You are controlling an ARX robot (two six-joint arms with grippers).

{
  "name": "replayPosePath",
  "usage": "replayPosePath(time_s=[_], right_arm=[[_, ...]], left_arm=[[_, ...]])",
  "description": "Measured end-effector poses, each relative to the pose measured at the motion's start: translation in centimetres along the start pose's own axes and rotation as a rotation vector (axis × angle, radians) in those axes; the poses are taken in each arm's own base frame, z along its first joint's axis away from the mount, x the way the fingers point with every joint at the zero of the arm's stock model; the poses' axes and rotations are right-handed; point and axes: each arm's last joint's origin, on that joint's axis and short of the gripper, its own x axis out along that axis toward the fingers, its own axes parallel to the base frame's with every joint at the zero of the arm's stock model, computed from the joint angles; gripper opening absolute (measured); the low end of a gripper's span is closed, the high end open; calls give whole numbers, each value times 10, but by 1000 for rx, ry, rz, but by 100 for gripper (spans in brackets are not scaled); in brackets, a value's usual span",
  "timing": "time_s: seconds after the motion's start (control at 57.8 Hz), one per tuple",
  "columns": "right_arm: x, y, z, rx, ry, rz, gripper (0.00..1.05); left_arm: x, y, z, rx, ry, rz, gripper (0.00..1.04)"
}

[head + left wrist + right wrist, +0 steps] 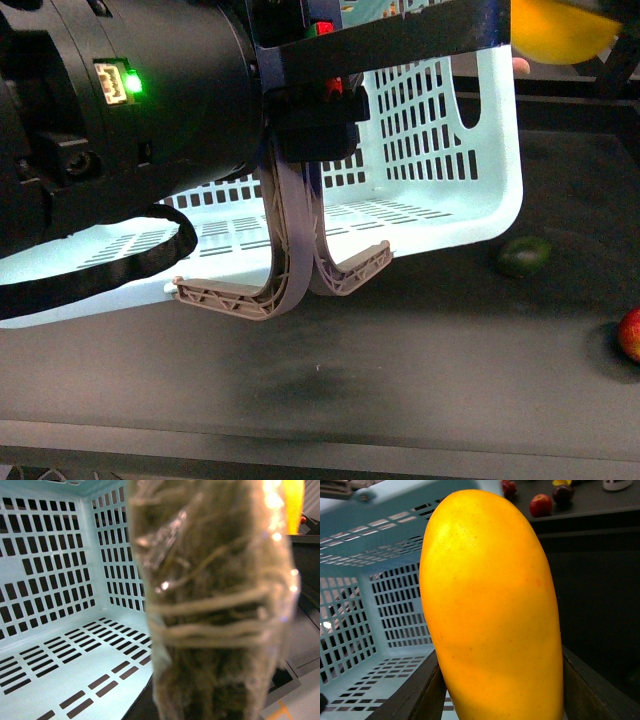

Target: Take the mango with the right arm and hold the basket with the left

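- Right wrist view gave you the clearest read: the right gripper (500,682) was clamped on the mango (492,605), with a dark finger (422,695) against each flank of the fruit
- That put the mango off the table (320,400); in the front view it sat in the upper right corner, just past the top right rim of the basket (450,150)
- The mango's long axis ran from bottom to top of the right wrist frame, in line with the fingers, rounded end pointing away from the camera
- The basket was tilted, its slotted inside facing the front camera; in the right wrist frame its open inside filled the left half, beside the mango
- The left gripper (283,268) hung mid-frame in the front view, across the front of the basket; its pale fingers (290,200) lay together along their length with the tips flaring apart
- You could not tell whether they gripped the basket; the left wrist view was mostly one blurred, plastic-wrapped object
- My judgement: the pick looked done, and any move into the basket would carry the fruit toward the left of the right wrist frame
- A green fruit (523,256) and a red apple (630,335) lay on the table at lower right of the front view, well apart from both grippers
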Motion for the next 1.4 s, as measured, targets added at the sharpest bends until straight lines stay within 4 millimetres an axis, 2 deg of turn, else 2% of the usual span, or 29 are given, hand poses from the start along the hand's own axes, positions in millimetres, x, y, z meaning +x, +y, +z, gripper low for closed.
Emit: replayPosePath(time_s=[0.19,0.346,0.519,0.727,0.761,0.865,0.934,1.038,1.28,1.349,1.401], right_arm=[[32,13,-10,3,49,3,55],[55,15,-20,12,89,-16,55],[72,14,-29,26,115,-31,55],[84,13,-35,35,127,-45,55],[85,13,-35,35,127,-44,57],[86,14,-34,37,105,-39,74],[84,16,-28,48,68,-27,86],[78,19,-19,57,22,-18,98],[40,22,4,54,-113,-62,96],[14,18,12,54,-186,-121,96],[2,16,15,57,-210,-148,96]], left_arm=[[0,0,0,0,0,1,4],[0,0,0,0,0,0,4],[0,0,0,0,0,0,4],[0,0,0,0,0,0,4],[0,0,0,0,0,0,4],[0,0,0,0,0,0,4],[0,0,0,0,0,0,4],[0,0,0,6,2,0,4],[0,2,-4,-6,16,8,4],[0,2,-4,-2,16,8,4],[0,2,-4,-2,16,7,4]])
